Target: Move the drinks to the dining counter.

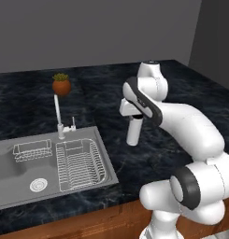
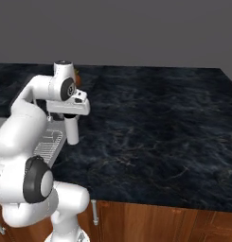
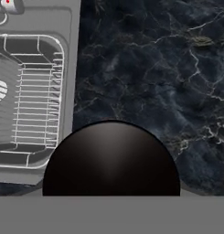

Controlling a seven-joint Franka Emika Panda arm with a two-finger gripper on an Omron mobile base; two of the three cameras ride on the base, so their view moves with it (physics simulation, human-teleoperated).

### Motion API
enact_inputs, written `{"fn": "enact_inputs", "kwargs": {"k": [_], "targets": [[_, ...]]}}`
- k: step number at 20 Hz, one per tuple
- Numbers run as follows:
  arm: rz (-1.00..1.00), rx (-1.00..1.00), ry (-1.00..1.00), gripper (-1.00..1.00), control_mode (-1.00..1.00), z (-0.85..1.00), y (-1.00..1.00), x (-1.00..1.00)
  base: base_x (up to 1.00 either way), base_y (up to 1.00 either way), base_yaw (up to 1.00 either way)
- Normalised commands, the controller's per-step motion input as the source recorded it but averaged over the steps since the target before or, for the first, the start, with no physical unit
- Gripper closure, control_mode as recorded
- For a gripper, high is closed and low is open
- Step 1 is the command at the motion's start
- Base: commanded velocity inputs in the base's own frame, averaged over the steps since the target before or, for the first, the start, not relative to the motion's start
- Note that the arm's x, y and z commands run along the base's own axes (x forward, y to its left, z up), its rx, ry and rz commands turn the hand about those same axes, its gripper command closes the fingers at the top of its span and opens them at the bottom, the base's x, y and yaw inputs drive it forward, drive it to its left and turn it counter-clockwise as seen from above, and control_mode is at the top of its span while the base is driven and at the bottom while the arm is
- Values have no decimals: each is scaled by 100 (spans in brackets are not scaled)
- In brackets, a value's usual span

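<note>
Tool (image 1: 134,122) gripping cylinder (image 1: 133,132) above counter (image 1: 148,154)

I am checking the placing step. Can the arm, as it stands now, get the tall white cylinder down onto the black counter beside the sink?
Probably yes. The hand holds the tall white cylinder upright over bare black counter, right of the sink, with nothing beneath it.

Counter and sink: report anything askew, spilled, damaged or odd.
Nothing stands out. The white cylinder hangs upright under the pincer, over the black counter beside the sink. I cannot tell whether its base touches the counter. The dish rack sits squarely in the sink, the potted plant stands upright, and nothing is spilled.
</note>
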Motion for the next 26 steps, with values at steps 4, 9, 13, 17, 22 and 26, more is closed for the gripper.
{"fn": "enact_inputs", "kwargs": {"k": [4, 9, 13, 17, 22, 26], "targets": [[7, 0, 0, 100, -100, -3, 8, 42, 0, 0, 0], [1, 0, 0, 100, -100, -42, 7, 68, 0, 0, 0], [0, -1, -4, 100, -100, -52, 7, 45, 0, 0, 0], [0, -4, -5, 100, -100, -27, 9, 29, 0, 0, 0], [0, -7, 6, 100, -100, -26, 9, 28, 0, 0, 0], [0, -3, 8, 100, -100, -36, 0, 19, 0, 0, 0]]}}
